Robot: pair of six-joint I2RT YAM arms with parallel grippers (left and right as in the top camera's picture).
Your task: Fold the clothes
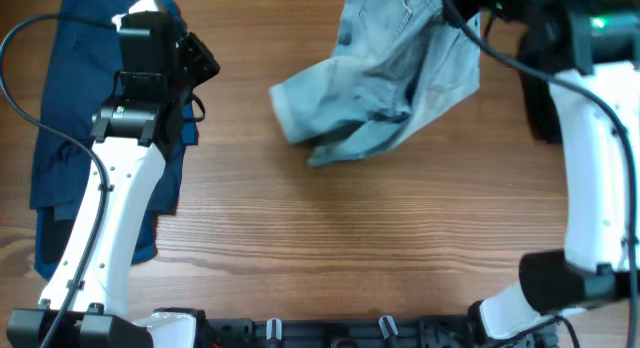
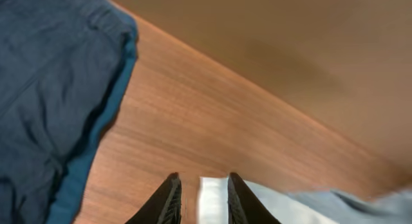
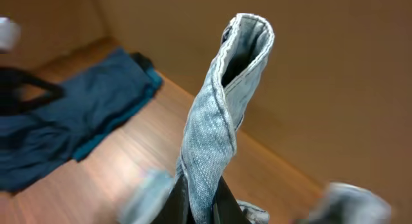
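the right gripper [image 3: 201, 198] pinches a fold of the pale blue denim shorts [image 1: 385, 83], partly lifted at the far right. the left gripper [image 2: 201, 188], narrowly open and empty, hangs beside the dark navy garments [image 1: 65, 138] at the left.

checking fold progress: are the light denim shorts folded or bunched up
Bunched up, not folded: the light denim shorts hang crumpled above the table, one edge pinched up by the right hand.

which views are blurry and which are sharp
overhead: mostly sharp, but the right gripper and the denim's left edge are blurred. left wrist: soft, worst at the bottom right corner. right wrist: the denim shorts held in the right gripper are crisp, while the navy garment behind and both bottom corners are blurred.
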